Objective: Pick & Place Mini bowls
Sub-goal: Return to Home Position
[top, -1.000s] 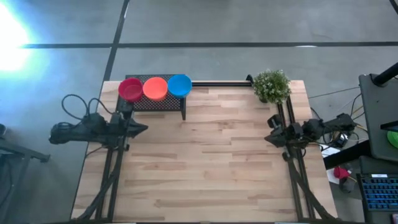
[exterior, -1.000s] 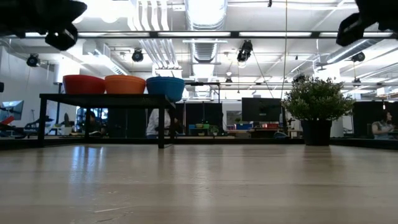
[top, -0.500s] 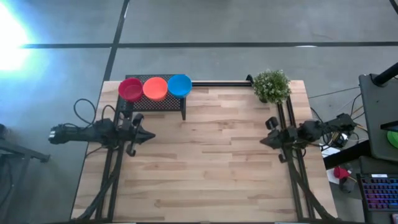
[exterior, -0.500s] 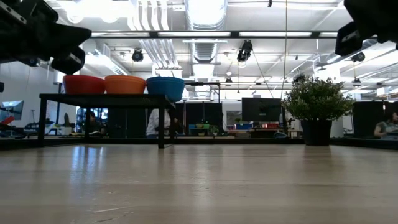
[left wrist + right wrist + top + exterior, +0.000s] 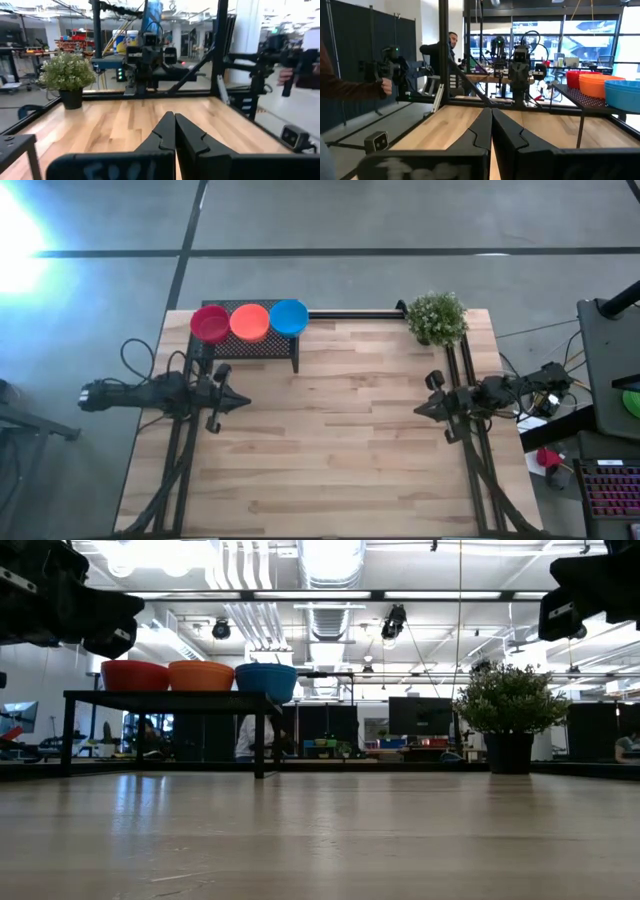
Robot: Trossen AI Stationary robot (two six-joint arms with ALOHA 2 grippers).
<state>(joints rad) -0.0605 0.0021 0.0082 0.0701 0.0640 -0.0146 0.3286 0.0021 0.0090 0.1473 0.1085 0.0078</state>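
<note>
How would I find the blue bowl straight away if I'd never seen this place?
Start at the wooden table and find the low black shelf at its back left corner. Three bowls sit on it in a row. The blue bowl is the end one nearest the potted plant, beside the orange bowl, with the red bowl at the other end.

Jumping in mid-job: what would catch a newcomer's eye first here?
The red bowl, orange bowl and blue bowl sit in a row on the black shelf at the far left corner of the table, with a green potted plant at the far right. The left gripper and right gripper hover shut above its sides, pointing at each other.
</note>
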